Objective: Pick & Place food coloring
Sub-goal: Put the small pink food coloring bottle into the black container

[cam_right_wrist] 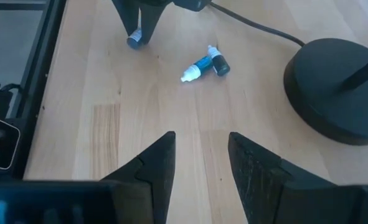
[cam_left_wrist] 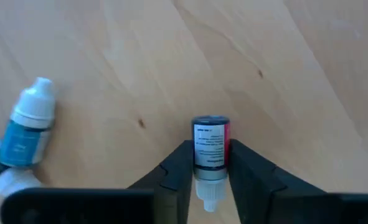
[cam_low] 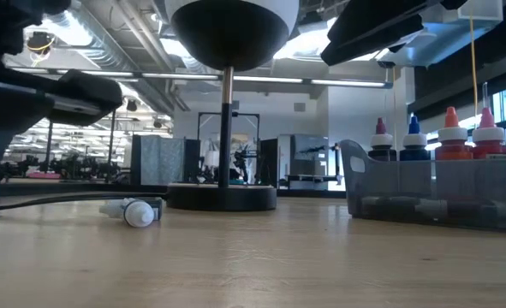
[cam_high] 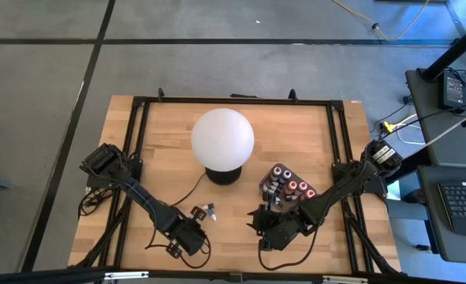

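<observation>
A small food coloring bottle [cam_left_wrist: 210,144] with a red-and-white label and a pale tip sits between the fingers of my left gripper [cam_high: 190,237], near the table's front edge. Two more bottles, one blue [cam_right_wrist: 199,66] and one dark [cam_right_wrist: 220,63], lie on their sides on the wood just beyond it. Several bottles stand upright in the dark translucent tray [cam_high: 288,189]. My right gripper [cam_right_wrist: 200,155] hovers open in front of the tray, with nothing between its fingers. My left gripper pinches the bottle's body [cam_left_wrist: 199,158] between its two fingers, one on each long side. The fingers [cam_left_wrist: 179,167] come steeply from above and lie across it. The bottle's pale tip [cam_left_wrist: 210,191] points back toward the wrist, and its far end [cam_right_wrist: 134,41] is down at the wood.
The white globe lamp [cam_high: 223,137] stands mid-table on a round black base [cam_right_wrist: 333,87], its cord running toward the left. A black frame [cam_high: 138,142] borders the table. Bare wood lies between the two grippers.
</observation>
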